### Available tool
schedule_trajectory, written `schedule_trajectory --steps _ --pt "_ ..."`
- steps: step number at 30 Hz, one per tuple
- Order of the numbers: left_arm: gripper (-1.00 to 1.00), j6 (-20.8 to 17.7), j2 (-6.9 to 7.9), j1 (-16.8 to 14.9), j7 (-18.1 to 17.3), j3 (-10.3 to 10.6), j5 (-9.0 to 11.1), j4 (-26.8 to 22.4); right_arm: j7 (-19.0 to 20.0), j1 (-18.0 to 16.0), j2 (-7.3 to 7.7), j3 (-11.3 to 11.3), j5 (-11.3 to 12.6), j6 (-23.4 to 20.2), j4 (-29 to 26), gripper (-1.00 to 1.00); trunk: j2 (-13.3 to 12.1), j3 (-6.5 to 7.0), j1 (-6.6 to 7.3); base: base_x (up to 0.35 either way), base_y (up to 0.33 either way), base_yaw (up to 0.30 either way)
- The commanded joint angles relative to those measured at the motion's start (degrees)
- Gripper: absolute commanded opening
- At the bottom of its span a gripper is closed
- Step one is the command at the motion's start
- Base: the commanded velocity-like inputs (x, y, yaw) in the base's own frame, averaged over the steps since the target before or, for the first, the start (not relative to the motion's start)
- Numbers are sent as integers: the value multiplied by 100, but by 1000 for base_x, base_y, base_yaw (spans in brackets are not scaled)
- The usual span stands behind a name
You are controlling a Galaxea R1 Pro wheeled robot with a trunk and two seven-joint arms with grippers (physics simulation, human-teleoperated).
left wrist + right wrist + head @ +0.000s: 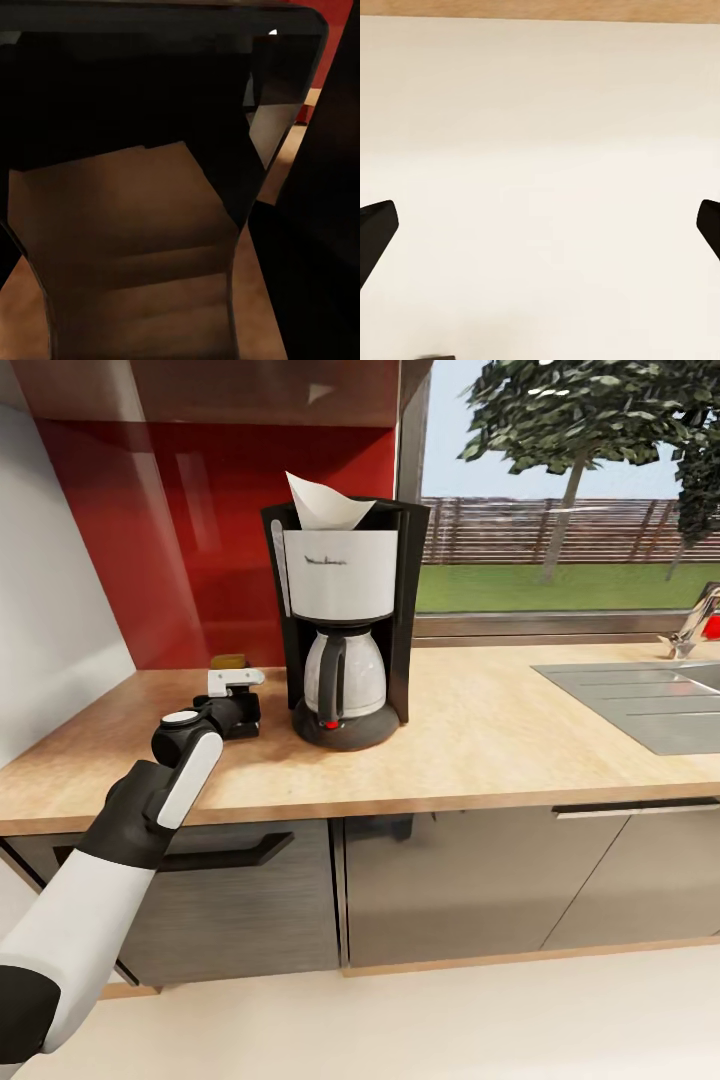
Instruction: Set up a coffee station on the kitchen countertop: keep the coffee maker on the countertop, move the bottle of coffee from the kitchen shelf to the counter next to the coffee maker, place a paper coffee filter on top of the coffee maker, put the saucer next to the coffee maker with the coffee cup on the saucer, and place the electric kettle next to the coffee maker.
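The coffee maker (345, 590) stands on the kitchen countertop (500, 730), its carafe (345, 675) in place. On top of it sits the white paper coffee filter (325, 505). Just left of the machine, my left gripper (238, 705) reaches over the counter and looks shut on the bottle of coffee (135, 247). In the head view just the bottle's gold-yellow cap (228, 660) peeks out behind the gripper. The left wrist view has the dark flared bottle very close, with the machine's black side (322, 247) beside it. My right gripper (540, 225) hangs open over pale floor.
A steel sink (640, 695) with a faucet (695, 615) is set into the counter at the right. A red backsplash (220, 510) and a white wall close off the left corner. Grey cabinet fronts with a dark handle (220, 855) lie below the counter edge.
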State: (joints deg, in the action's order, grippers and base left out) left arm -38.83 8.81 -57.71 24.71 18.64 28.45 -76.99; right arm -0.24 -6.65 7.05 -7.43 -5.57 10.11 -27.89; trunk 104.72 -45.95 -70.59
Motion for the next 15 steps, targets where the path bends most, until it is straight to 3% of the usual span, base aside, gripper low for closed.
schedule_trajectory --steps 1,2,15 --pt "-100 -10 6 -3 53 17 116 142 -2 -3 -3 -25 -58 17 3 100 2 -6 0 0 0 0" --pt "100 -10 6 -3 52 17 116 142 -2 -3 -3 -26 -58 17 3 100 2 -6 0 0 0 0" --pt "100 -10 6 -3 52 8 116 125 -2 -3 -2 -30 -58 21 3 100 2 -6 0 0 0 0"
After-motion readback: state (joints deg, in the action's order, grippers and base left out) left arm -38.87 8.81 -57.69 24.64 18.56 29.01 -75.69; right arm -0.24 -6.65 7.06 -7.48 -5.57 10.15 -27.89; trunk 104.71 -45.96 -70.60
